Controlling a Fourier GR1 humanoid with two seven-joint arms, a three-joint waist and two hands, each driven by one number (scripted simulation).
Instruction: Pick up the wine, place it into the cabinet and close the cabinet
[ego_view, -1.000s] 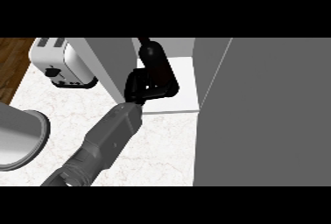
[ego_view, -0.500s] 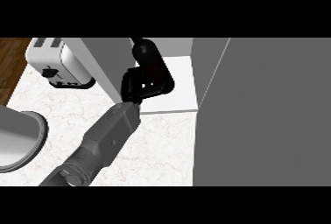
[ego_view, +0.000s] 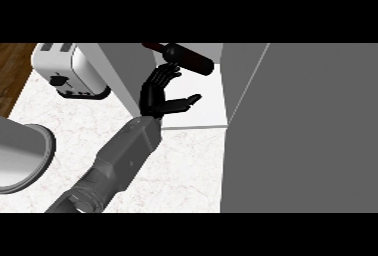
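Observation:
The wine bottle is dark with a reddish end and lies tilted at the back of the open cabinet, over its white shelf. My left hand is just below it inside the cabinet, open, fingers still partly bent, curving up and to the right, with the tips at the bottle's underside and the thumb spread to the right. Whether the fingertips still touch the bottle I cannot tell. The grey forearm comes in from the lower left. My right hand is not in view.
The cabinet's large grey door stands open and fills the right side. A white toaster stands on the marble counter at the upper left. A big grey round vessel sits at the left edge.
My left hand was curled round the bottle in the earlier frames. It has opened, and the bottle now sits apart above the fingers, further back in the cabinet.

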